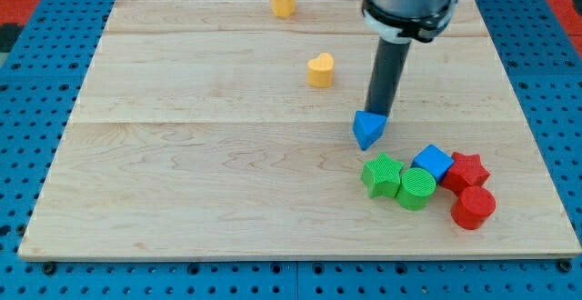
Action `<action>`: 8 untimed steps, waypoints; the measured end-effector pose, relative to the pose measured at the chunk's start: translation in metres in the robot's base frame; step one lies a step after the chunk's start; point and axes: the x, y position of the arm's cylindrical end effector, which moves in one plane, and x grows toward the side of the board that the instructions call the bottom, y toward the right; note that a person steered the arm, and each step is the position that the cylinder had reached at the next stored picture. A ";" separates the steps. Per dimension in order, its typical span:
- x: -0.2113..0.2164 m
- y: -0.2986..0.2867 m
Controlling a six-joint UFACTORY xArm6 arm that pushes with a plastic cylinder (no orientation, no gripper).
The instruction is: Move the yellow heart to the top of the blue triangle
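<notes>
The yellow heart [320, 70] lies on the wooden board [182, 155], above the middle. The blue triangle [367, 130] lies below it and to the view's right. My tip [376, 112] stands at the triangle's top edge, touching it or nearly so, and about a block's width to the right of and below the heart. The dark rod rises from there to the arm's head at the view's top.
A yellow hexagon block [284, 1] sits near the board's top edge. A cluster lies at the lower right: a green star [382, 174], a green cylinder [416, 189], a blue cube [433, 163], a red star [466, 170] and a red cylinder [473, 208].
</notes>
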 end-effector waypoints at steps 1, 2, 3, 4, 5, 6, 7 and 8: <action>0.040 0.006; 0.017 -0.007; -0.047 -0.050; -0.128 -0.047; -0.147 -0.018; -0.184 -0.022; -0.172 -0.076; -0.117 -0.062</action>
